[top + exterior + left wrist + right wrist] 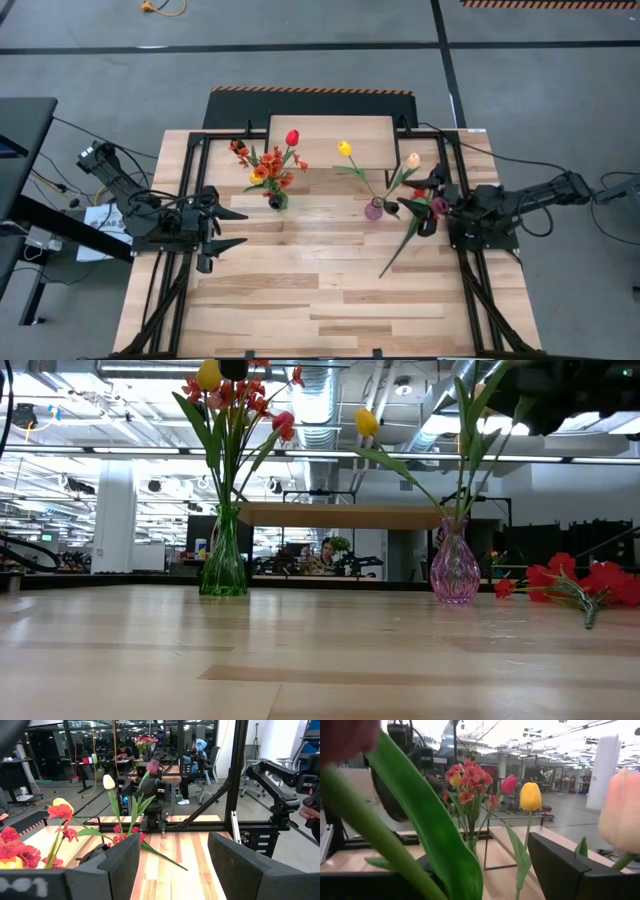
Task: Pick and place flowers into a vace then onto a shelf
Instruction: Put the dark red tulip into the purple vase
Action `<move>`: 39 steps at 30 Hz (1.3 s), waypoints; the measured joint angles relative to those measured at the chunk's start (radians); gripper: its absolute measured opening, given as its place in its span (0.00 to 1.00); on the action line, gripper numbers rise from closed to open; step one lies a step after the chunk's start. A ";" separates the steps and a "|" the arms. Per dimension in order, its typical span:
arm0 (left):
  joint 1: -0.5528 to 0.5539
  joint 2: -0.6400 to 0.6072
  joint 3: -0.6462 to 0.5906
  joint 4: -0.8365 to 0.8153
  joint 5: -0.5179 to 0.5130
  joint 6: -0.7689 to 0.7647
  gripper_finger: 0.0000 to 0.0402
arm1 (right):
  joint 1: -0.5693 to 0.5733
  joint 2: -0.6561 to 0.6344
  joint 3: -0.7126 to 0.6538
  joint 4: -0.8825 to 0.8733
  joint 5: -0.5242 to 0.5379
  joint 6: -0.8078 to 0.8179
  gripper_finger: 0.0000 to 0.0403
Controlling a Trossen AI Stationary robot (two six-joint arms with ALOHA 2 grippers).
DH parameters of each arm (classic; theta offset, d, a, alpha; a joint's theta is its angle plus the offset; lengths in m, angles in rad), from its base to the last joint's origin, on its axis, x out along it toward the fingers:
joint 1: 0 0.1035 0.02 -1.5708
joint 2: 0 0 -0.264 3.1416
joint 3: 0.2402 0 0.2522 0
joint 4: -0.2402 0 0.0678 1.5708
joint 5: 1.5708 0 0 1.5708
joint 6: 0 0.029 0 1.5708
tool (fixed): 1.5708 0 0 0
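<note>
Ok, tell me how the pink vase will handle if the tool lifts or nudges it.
The pink vase looks like thin clear glass, so probably fragile and slick to grip. Its narrow neck carries tall flowers leaning to one side, so it is likely top-heavy and apt to tip if pushed high up. The bulbous base should steady it against a low, gentle nudge.

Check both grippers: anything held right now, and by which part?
The right gripper is part open and empty beside a long green-stemmed dark maroon tulip, near the pink glass vase. The left gripper is open and empty.
</note>
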 joint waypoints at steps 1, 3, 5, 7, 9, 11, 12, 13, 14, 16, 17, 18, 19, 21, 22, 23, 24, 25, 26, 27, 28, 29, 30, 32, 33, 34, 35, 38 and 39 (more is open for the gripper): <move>0.000 0.000 0.000 0.000 0.000 0.000 0.56 | 0.000 0.011 0.014 -0.013 0.004 0.000 0.54; 0.000 0.000 0.000 0.000 0.000 0.000 0.56 | 0.000 0.034 0.041 -0.036 0.006 0.001 0.53; 0.000 0.000 0.000 0.001 0.000 0.000 0.56 | -0.001 0.063 0.071 -0.057 0.006 0.010 0.53; 0.000 0.000 0.000 0.001 0.000 0.000 0.56 | -0.011 0.096 0.100 -0.077 0.006 0.024 0.51; 0.000 0.000 0.000 0.001 0.000 0.000 0.56 | -0.027 0.129 0.132 -0.103 0.002 0.039 0.50; 0.000 0.000 0.000 0.001 0.000 0.000 0.56 | -0.050 0.159 0.162 -0.130 -0.016 0.051 0.49; 0.000 0.000 0.000 0.001 0.000 0.000 0.56 | -0.064 0.174 0.176 -0.137 -0.029 0.052 0.48; 0.000 0.000 0.000 0.001 0.000 0.000 0.56 | -0.078 0.189 0.190 -0.147 -0.049 0.052 0.48; 0.000 0.000 0.000 0.001 0.000 0.000 0.56 | -0.092 0.202 0.205 -0.155 -0.070 0.053 0.48; 0.000 0.000 0.000 0.001 0.000 0.000 0.56 | -0.120 0.229 0.237 -0.168 -0.113 0.053 0.47; 0.000 0.000 0.000 0.001 0.000 0.000 0.56 | -0.132 0.239 0.254 -0.183 -0.137 0.054 0.47; 0.000 0.000 0.000 0.001 0.000 0.000 0.56 | -0.145 0.248 0.272 -0.202 -0.159 0.059 0.47; 0.000 0.000 0.000 0.001 0.000 0.000 0.56 | -0.159 0.258 0.289 -0.224 -0.179 0.069 0.47; 0.000 0.000 0.000 0.001 0.000 0.000 0.56 | -0.187 0.279 0.323 -0.274 -0.217 0.093 0.48; 0.000 0.000 0.000 0.001 0.000 0.000 0.56 | -0.202 0.291 0.339 -0.301 -0.235 0.109 0.48; 0.000 0.000 0.000 0.001 0.000 0.000 0.56 | -0.215 0.304 0.354 -0.328 -0.250 0.124 0.49; 0.000 0.000 0.000 0.001 0.000 0.000 0.56 | -0.227 0.318 0.367 -0.349 -0.260 0.135 0.50; 0.000 0.000 0.000 0.001 0.000 0.000 0.56 | -0.239 0.335 0.380 -0.372 -0.272 0.145 0.51; 0.000 0.000 0.000 0.001 0.000 0.000 0.56 | -0.250 0.350 0.391 -0.392 -0.285 0.155 0.52; 0.000 0.000 0.000 0.001 0.000 0.000 0.56 | -0.260 0.364 0.404 -0.413 -0.300 0.161 0.54; 0.000 0.000 0.000 0.000 0.000 0.000 0.56 | -0.270 0.378 0.418 -0.436 -0.309 0.164 0.55; 0.000 0.000 0.000 0.000 0.000 -0.001 0.56 | -0.278 0.390 0.434 -0.461 -0.315 0.167 0.57; 0.000 0.000 0.000 -0.001 0.000 -0.001 0.56 | -0.284 0.400 0.452 -0.488 -0.319 0.172 0.59; 0.000 0.000 0.000 -0.001 0.000 -0.001 0.56 | -0.295 0.414 0.488 -0.543 -0.328 0.174 0.61; 0.000 0.000 0.000 -0.001 0.000 -0.001 0.56 | -0.300 0.419 0.508 -0.571 -0.329 0.174 0.62; 0.000 0.000 0.000 -0.002 0.000 -0.001 0.56 | -0.304 0.422 0.530 -0.601 -0.331 0.174 0.63; 0.000 0.000 0.000 -0.004 0.000 -0.001 0.56 | -0.306 0.425 0.551 -0.633 -0.331 0.174 0.63; 0.000 0.000 0.000 -0.005 0.000 -0.001 0.56 | -0.308 0.427 0.609 -0.739 -0.331 0.174 0.64; 0.000 0.000 0.000 -0.005 0.000 -0.001 0.56 | -0.307 0.427 0.625 -0.764 -0.332 0.175 0.64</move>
